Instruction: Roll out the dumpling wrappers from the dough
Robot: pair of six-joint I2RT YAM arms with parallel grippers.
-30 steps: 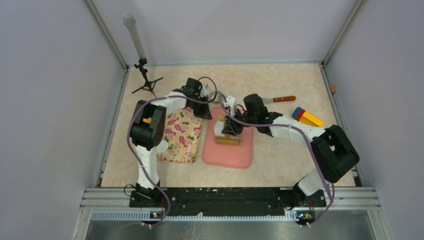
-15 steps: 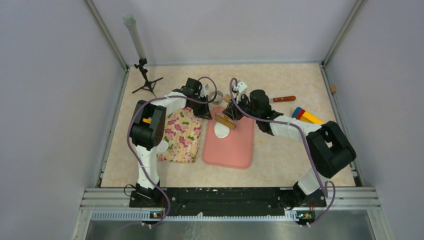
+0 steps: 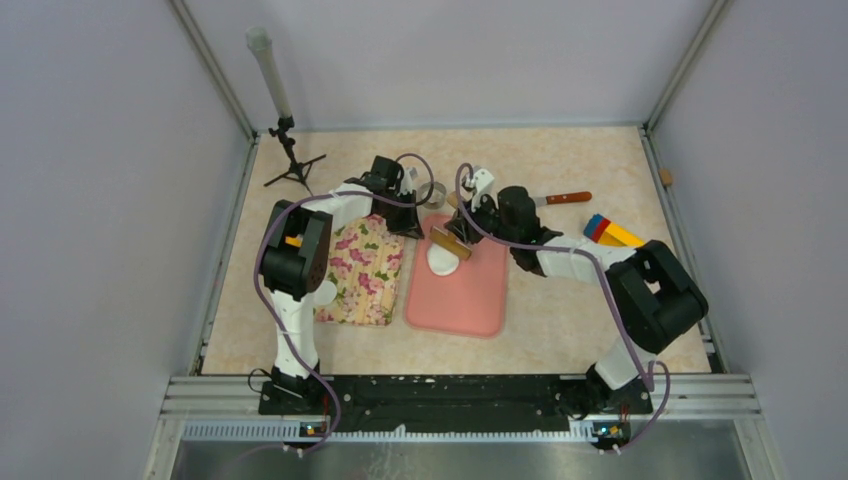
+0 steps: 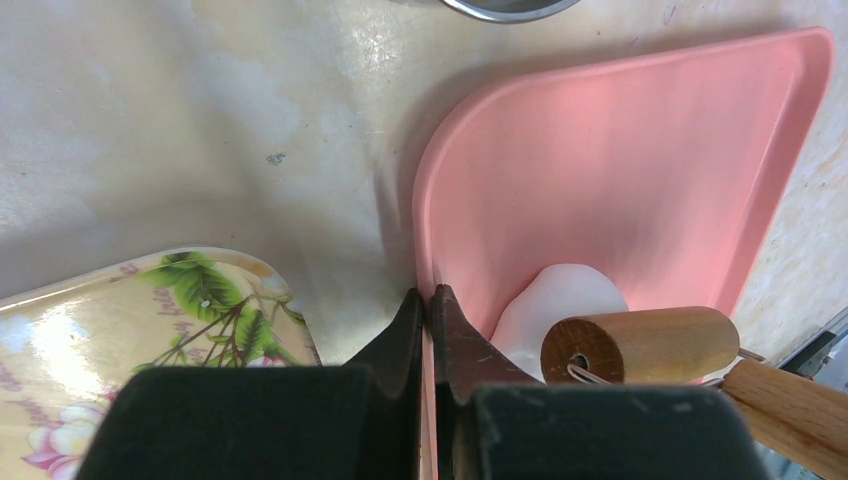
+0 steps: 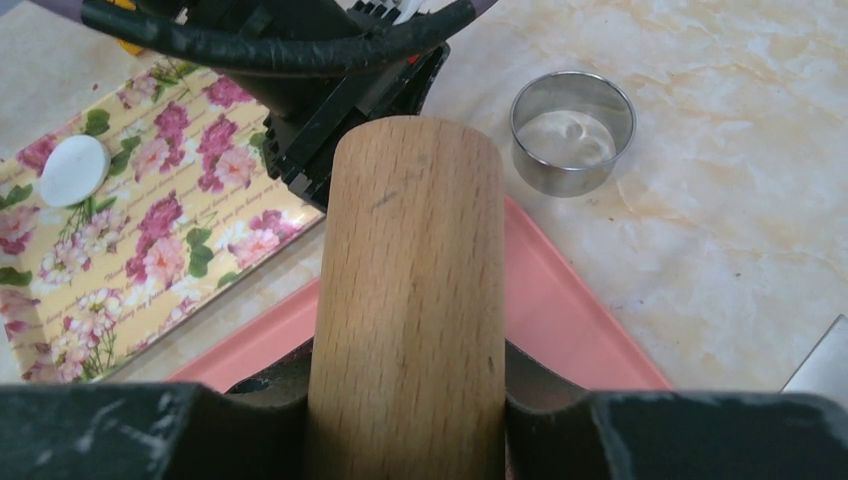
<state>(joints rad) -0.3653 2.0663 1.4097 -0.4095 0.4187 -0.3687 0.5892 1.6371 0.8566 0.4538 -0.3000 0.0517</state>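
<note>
The dough (image 3: 441,260) is found on the pink board (image 3: 462,305), in the board's far-left part, just inside its left rim. It is pressed into a soft white oval. As far as it shows, its long axis runs from the board's far edge towards its near edge. Its far end is covered by the rolling pin (image 3: 449,243). The pin's long axis is laid slantwise over the board, from the far-left corner towards the right rim. In the left wrist view, the pin's round end face (image 4: 640,345) is seen right against the dough (image 4: 555,300), though actual contact cannot be confirmed.

The right gripper (image 5: 405,400) is clamped on the pin's wooden handle, one finger on each side of it, with the handle's free end pointing away from the wrist.

The left gripper (image 4: 428,300) is brought together on the board's left rim. A thin strip of pink is seen between its fingertips, which are otherwise closed.

One dumpling wrapper (image 5: 72,170), a small white disc, is laid flat on the floral tray (image 5: 180,200) just left of the board. A metal ring cutter (image 5: 573,130) is stood upright on the table just beyond the board's far edge.
</note>
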